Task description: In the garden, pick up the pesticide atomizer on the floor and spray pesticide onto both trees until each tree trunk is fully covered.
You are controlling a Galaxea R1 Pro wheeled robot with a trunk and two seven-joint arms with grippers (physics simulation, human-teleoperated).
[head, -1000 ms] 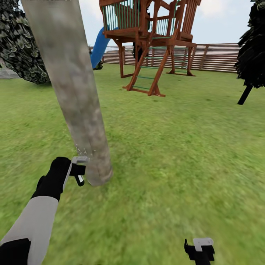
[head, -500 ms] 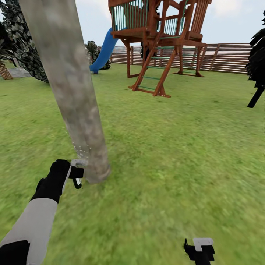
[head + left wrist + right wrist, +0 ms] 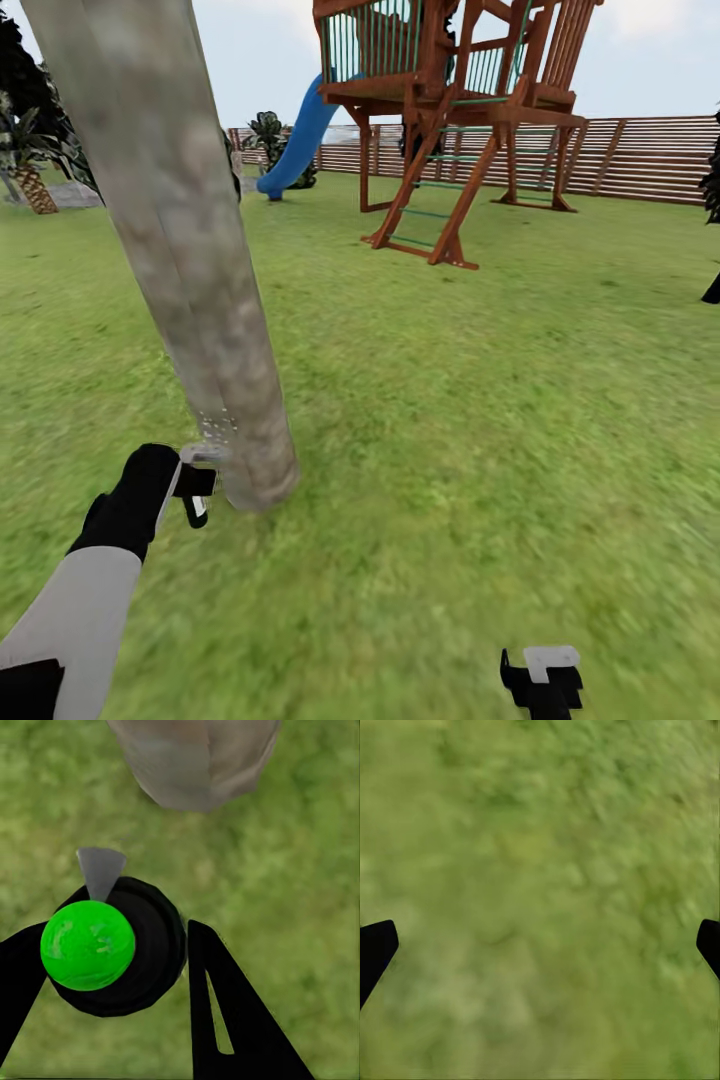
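Note:
A thick mottled grey-beige tree trunk [image 3: 190,290] leans across the left of the head view, rooted in the green lawn [image 3: 480,430]. My left gripper [image 3: 192,482] sits right at its base, shut on the pesticide atomizer [image 3: 197,470]. In the left wrist view the atomizer [image 3: 112,945] shows a bright green round top on a black body. Its grey nozzle [image 3: 100,868] points at the trunk [image 3: 195,757], with a dark finger on either side. Small white spray specks [image 3: 215,425] dot the bark just above the nozzle. My right gripper [image 3: 540,680] hangs open over bare grass [image 3: 540,907].
A brown wooden playset [image 3: 450,110] with a blue slide [image 3: 300,140] stands ahead, before the slatted fence [image 3: 640,155]. A scaly palm [image 3: 35,180] is at far left, a dark conifer [image 3: 712,180] at the right edge. Open lawn spreads to the right of the trunk.
The background has slid right, so the camera has turned left. My left gripper stays at the trunk's base with the atomizer, a little lower in view. The right gripper is unchanged.

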